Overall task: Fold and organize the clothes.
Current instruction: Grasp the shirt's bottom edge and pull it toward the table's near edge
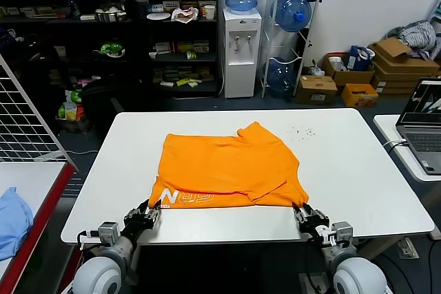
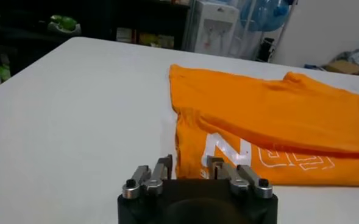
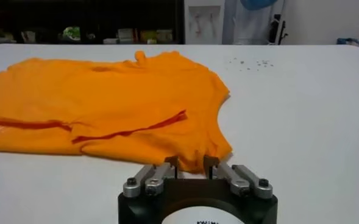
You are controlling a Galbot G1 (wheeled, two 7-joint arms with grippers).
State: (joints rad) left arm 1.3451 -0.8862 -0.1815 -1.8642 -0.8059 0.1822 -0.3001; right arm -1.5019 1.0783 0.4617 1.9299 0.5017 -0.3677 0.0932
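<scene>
A: What could go wrong from here, if we begin on the left side?

B: The left claw stands at the near left corner of the orange T-shirt, at the table edge. Its fingers are apart, with a narrow gap, and they hold nothing. In the left wrist view the corner with the white lettering lies just in front of the fingertips. I think the danger is that the claw closes on only the top layer. The shirt is already folded over itself, so a thin pinch could pull one layer and open the fold.

A: And on the right?

B: The right claw is at the near right corner of the shirt. Its fingers are also a little apart and empty. In the right wrist view the hem comes very close to the fingertips, but I cannot tell if it touches them. If one claw catches the cloth and the other misses, the next fold would go crooked, I believe.

A: Anything else?

B: The fabric looks soft, so it may slide on the smooth table when the fingers push under it, and wrinkle instead of lifting.

A: Where does the shirt lie overall?

B: In the middle of the table, its near edge running between the two claws. A light blue cloth lies apart on another surface at the far left.
</scene>
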